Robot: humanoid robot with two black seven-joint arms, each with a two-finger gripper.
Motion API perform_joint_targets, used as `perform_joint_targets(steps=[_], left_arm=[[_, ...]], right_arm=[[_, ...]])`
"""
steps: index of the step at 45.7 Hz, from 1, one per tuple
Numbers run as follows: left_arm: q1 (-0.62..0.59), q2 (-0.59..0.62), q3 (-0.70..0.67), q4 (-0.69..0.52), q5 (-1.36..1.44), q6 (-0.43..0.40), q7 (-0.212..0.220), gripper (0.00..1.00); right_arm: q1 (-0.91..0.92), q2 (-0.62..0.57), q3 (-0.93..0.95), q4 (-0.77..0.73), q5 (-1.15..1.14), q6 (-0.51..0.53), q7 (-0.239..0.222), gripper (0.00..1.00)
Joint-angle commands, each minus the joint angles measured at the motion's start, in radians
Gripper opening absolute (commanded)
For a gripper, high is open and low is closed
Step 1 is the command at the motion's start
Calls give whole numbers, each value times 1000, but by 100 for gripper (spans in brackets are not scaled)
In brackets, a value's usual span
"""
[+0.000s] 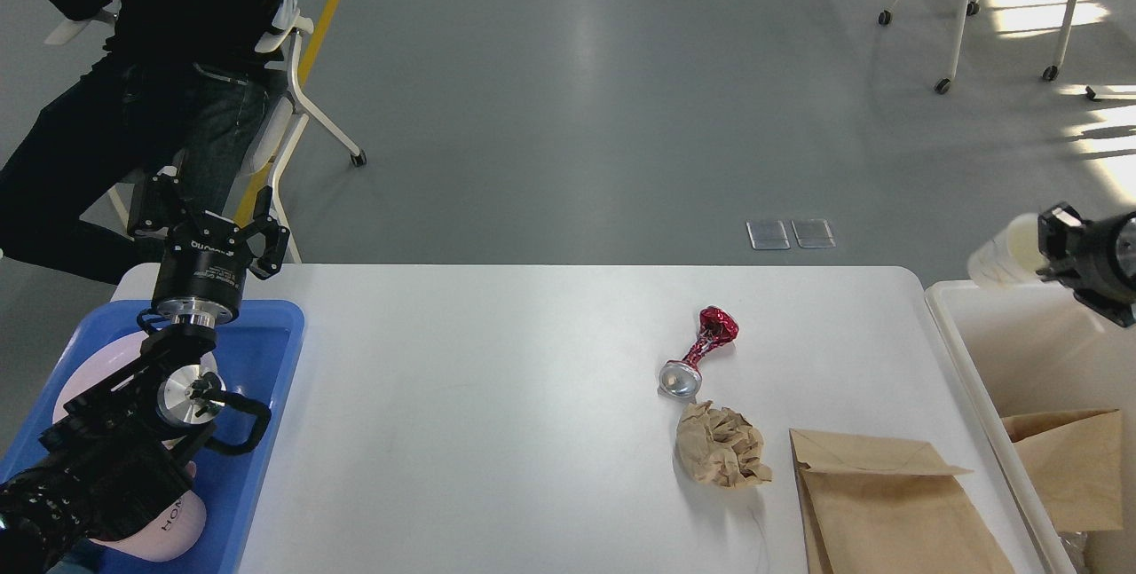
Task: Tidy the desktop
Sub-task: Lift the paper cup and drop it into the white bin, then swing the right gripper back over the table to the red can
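Note:
The white desktop (497, 397) holds a crushed red can (701, 349), a crumpled brown paper ball (721, 446) and a flat brown paper bag (887, 503) at the front right. My right gripper (1049, 246) is at the right edge, shut on a white paper cup (1003, 260), which looks blurred. It holds the cup above the back left corner of the cream bin (967, 379). My left gripper (211, 217) is open and empty, raised over the back of the blue tray (271, 352).
The cream bin stands right of the desktop with a brown paper bag (1069, 467) inside. The blue tray holds a pink plate (80, 383) and a pink item (177, 521) under my left arm. A seated person (133, 68) is at the back left.

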Motion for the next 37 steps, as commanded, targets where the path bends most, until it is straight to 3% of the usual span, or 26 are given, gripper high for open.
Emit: perform_joint_targets(steps=[1, 14, 15, 16, 18, 19, 37], left_arm=[[0, 0, 0, 0, 1, 1, 0, 97], [0, 0, 0, 0, 1, -1, 0, 97], [0, 0, 0, 0, -1, 1, 0, 97], [0, 0, 0, 0, 1, -1, 0, 97], [0, 0, 0, 0, 1, -1, 0, 97], [0, 0, 0, 0, 1, -1, 0, 97], [0, 0, 0, 0, 1, -1, 0, 97]], right_arm=[[-110, -20, 34, -42, 22, -92, 0, 0], [-327, -6, 114, -213, 27, -98, 1, 0], [-344, -2, 118, -226, 25, -98, 1, 11], [-358, 6, 123, -242, 24, -99, 1, 32], [-384, 24, 135, -277, 21, -99, 3, 85], [-393, 33, 143, -298, 22, -101, 3, 100], [-380, 116, 168, -322, 27, -73, 4, 100]])
